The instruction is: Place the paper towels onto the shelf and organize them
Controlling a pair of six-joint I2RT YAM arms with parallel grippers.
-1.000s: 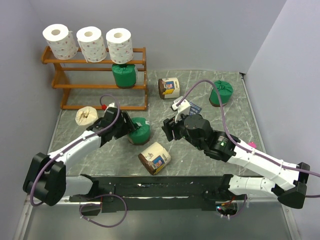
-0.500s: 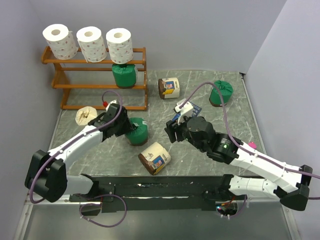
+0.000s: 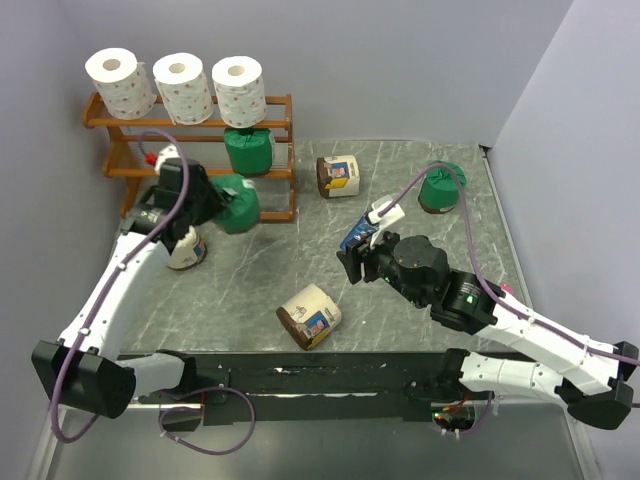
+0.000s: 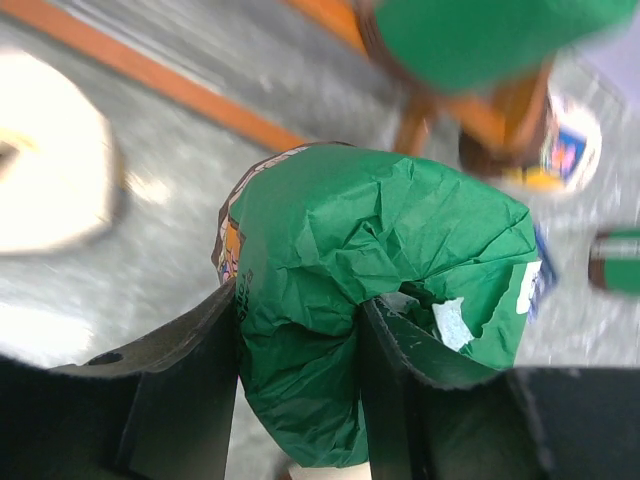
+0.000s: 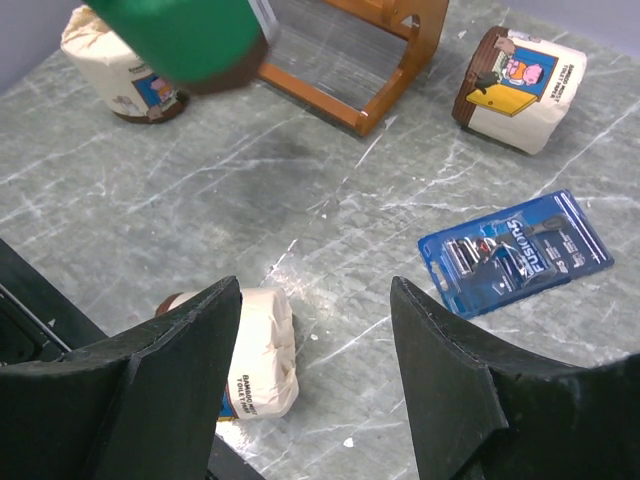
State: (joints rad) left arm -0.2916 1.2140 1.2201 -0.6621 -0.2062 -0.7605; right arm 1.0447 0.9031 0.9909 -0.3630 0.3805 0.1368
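While the left end effector (image 3: 207, 200) grips a green roll (image 3: 237, 203) just in front of the shelf (image 3: 280, 122) at the desk's (image 3: 250, 290) far-left corner, four towels are racked: three white rolls (image 3: 183, 88) on top and a second green roll (image 3: 248, 150) on the middle tier. The right end effector (image 5: 315, 285) hangs open and empty. A third green roll (image 3: 441, 188) near the far-right corner and three cream rolls (image 3: 310, 315) lie unshelved.

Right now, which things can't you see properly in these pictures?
Top view: the left arm covers part of the cream-and-brown roll near the shelf.
Top view: the right gripper hides most of the dark-blue packet.
Right wrist view: the held green roll is blurred and cut off by the top edge.
Left wrist view: everything behind the left gripper is blurred; the green roll on the shelf is cut off by the top edge.
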